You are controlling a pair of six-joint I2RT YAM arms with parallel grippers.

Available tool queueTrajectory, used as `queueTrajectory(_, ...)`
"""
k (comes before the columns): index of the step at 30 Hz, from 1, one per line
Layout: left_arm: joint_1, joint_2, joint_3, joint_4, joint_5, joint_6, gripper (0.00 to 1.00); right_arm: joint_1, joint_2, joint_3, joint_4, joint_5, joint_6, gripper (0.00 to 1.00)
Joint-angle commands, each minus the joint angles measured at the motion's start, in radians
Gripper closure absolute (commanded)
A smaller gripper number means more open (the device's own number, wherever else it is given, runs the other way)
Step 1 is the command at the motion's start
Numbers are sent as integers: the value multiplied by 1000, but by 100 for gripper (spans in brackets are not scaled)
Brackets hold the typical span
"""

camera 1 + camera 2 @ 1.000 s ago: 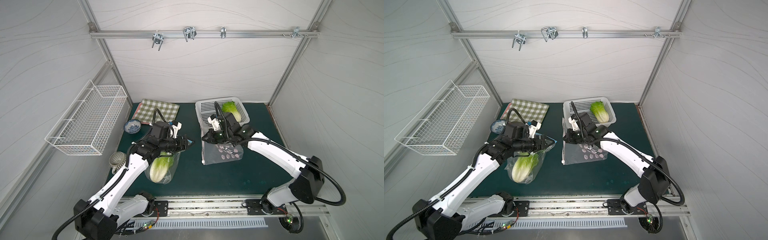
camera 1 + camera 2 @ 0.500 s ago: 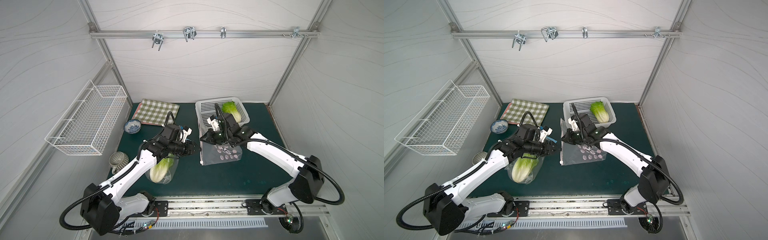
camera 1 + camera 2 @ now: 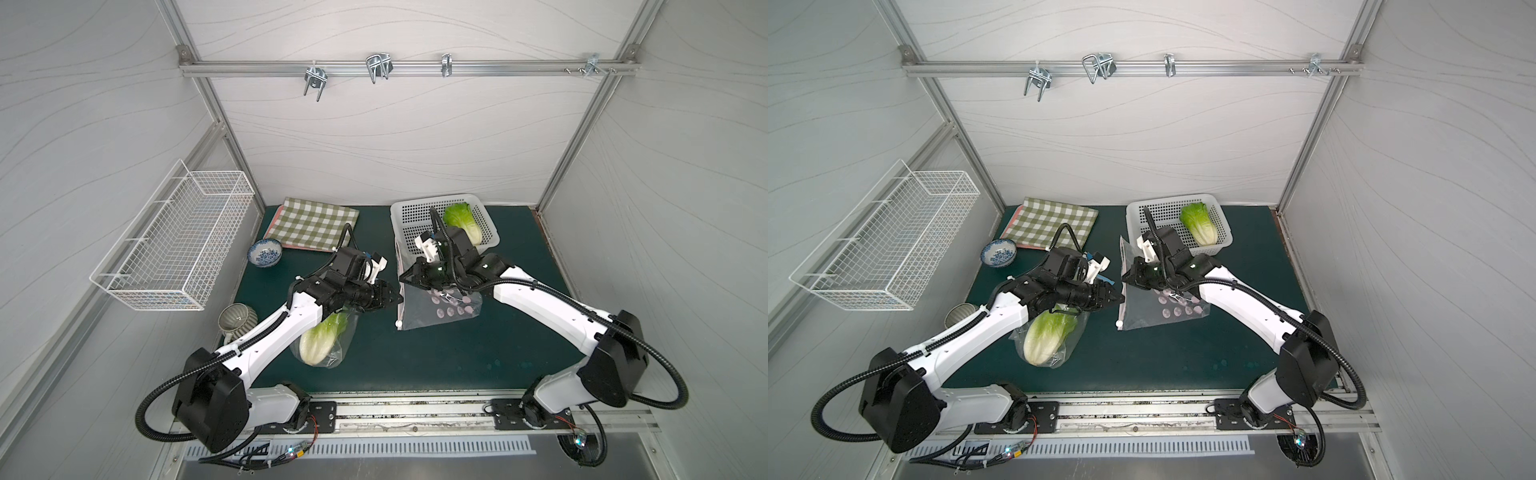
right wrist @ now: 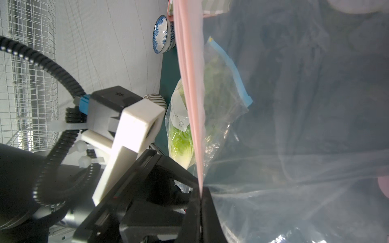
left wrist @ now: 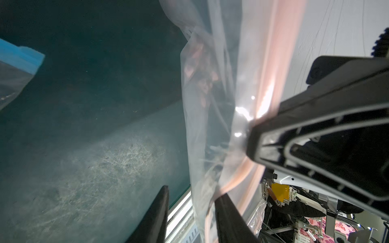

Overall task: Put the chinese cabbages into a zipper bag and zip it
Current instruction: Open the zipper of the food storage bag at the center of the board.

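Left claw reached bag, seemingly ajar | right claw clamps it | cabbages: 2

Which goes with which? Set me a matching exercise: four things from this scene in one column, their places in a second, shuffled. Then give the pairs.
Things
1. uncovered cabbage
2. bagged cabbage
3. pink-zip bag
4. blue-patterned bowl

Places
A. pinched at its zip edge by the right gripper
B. on the mat, beside the checked cloth
C. in the white basket
D. lying on the mat inside a blue-zip bag

Pairs: 1-C, 2-D, 3-A, 4-B
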Motion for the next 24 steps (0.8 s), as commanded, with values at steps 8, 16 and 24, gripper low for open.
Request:
queueTrajectory(8, -7, -58, 0, 104, 44, -18, 89, 2, -23, -4, 40, 21, 68, 96)
queueTrajectory(16, -7, -76, 64, -36, -49, 45, 100, -1, -16, 34, -55, 71, 42, 76)
queueTrajectory(24, -7, -87, 104, -76, -79, 59, 100, 0, 22, 75, -167, 115, -25, 70)
